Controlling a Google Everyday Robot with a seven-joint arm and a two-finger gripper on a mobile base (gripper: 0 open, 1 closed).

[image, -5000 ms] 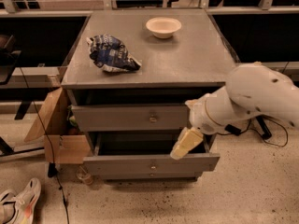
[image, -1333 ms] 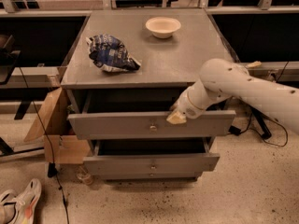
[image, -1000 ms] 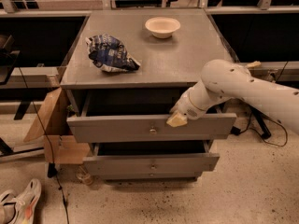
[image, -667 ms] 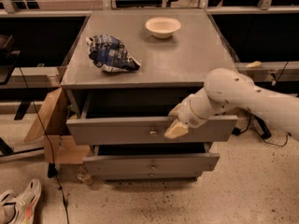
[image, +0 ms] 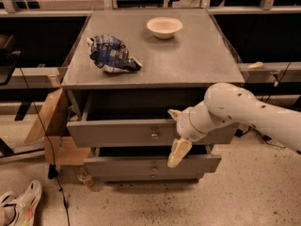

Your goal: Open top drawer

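The top drawer (image: 117, 133) of the grey cabinet stands pulled out, with its dark inside showing behind the tall front panel. Its small brass knob (image: 154, 134) is at the panel's centre. My gripper (image: 175, 133) hangs on the white arm just right of the knob, in front of the panel. Its cream fingers are spread apart, one fingertip (image: 173, 113) at the panel's top edge and the other finger (image: 178, 152) pointing down below the panel. It holds nothing.
The lower drawer (image: 141, 166) sticks out a little under the top one. A white bowl (image: 164, 26) and a crumpled blue chip bag (image: 113, 54) lie on the cabinet top. A cardboard box (image: 49, 126) stands at the left, with a shoe (image: 19, 204) and a cable on the floor.
The top drawer has come out from nearly shut to well open. My gripper has dropped from the drawer's top edge to in front of the panel, and one finger now points down.
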